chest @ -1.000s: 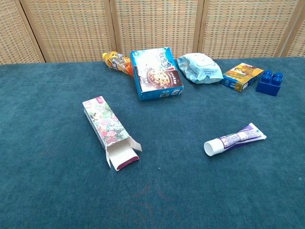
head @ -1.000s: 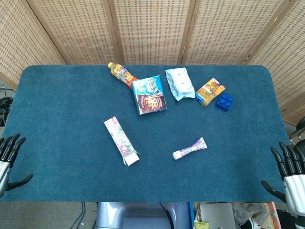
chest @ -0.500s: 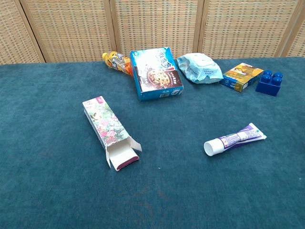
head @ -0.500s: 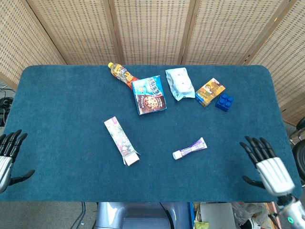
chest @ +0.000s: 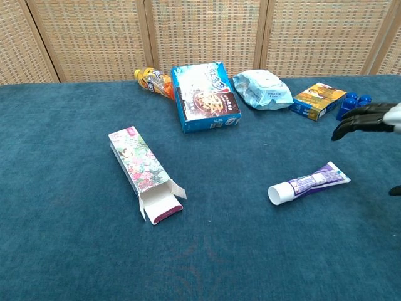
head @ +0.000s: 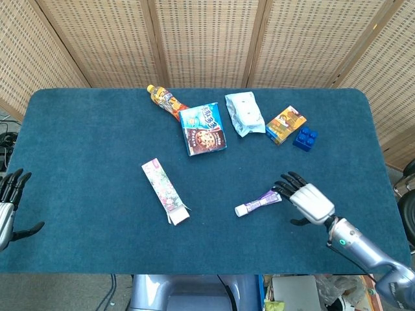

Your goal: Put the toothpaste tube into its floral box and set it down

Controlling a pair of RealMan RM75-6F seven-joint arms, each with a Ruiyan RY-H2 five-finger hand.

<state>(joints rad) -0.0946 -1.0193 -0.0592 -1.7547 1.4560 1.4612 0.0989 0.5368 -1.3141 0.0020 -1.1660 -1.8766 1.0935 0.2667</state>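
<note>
The purple and white toothpaste tube (head: 258, 201) (chest: 309, 183) lies flat on the blue table, cap end toward the front left. The floral box (head: 166, 190) (chest: 144, 170) lies to its left, its near end open with flaps spread. My right hand (head: 306, 201) (chest: 369, 120) hovers just right of the tube's tail, fingers apart, holding nothing; its dark fingertips (head: 284, 186) reach close to the tube. My left hand (head: 9, 207) sits at the table's left front edge, fingers spread and empty, seen only in the head view.
Along the back stand an orange bottle (head: 166, 102), a blue cookie box (head: 203, 128), a pale wipes packet (head: 244, 113), a small orange box (head: 285, 125) and a blue toy block (head: 305, 138). Wicker screens stand behind the table.
My right hand has moved from the table's front right corner in to the left, up to the tube's tail. The left hand shifted slightly toward the back. Tube and box have not moved.
</note>
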